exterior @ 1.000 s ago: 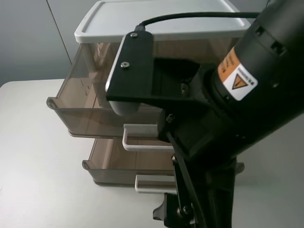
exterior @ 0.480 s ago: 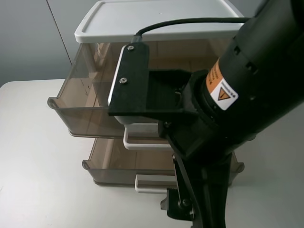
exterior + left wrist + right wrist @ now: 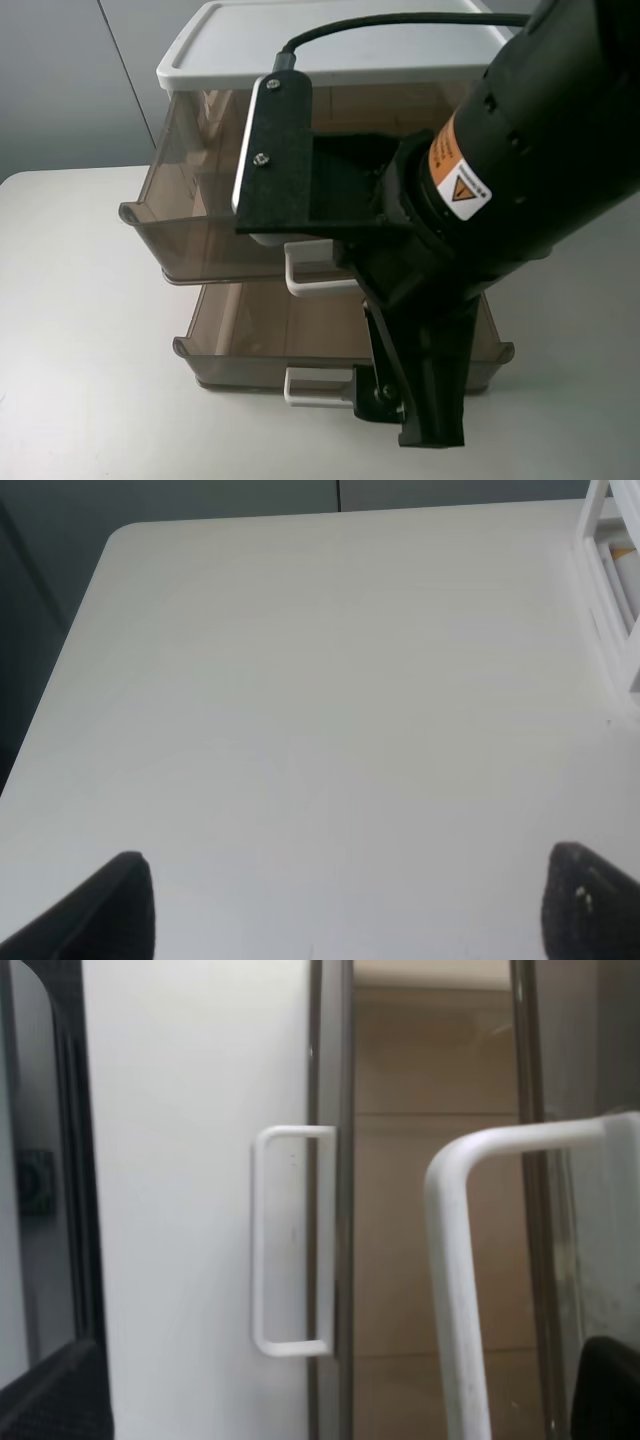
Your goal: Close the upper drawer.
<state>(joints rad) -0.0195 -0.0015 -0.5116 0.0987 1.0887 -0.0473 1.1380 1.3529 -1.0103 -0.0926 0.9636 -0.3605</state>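
The upper drawer [image 3: 200, 225], smoky-brown with a wide white loop handle [image 3: 318, 285], stands partly pulled out under the cabinet's white top [image 3: 330, 45]. My right arm hangs over its front and hides part of the handle. My right gripper [image 3: 425, 420] points down in front of the drawers. In the right wrist view the gripper [image 3: 340, 1395] is open, with the upper drawer's handle [image 3: 452, 1260] close between its dark fingertips [image 3: 45, 1390]. Whether a finger touches the drawer front [image 3: 590, 1210] I cannot tell. My left gripper [image 3: 350, 905] is open and empty over bare table.
The lower drawer [image 3: 250, 340] stands pulled out further, its small white handle [image 3: 318, 385] beside my gripper; the handle also shows in the right wrist view [image 3: 290, 1240]. White table [image 3: 80, 350] lies to the left. A white slotted frame [image 3: 610, 600] sits at the left wrist view's edge.
The upper drawer has slid inward toward the cabinet, its handle moving with it. My right arm has moved the same way, over the drawer front.
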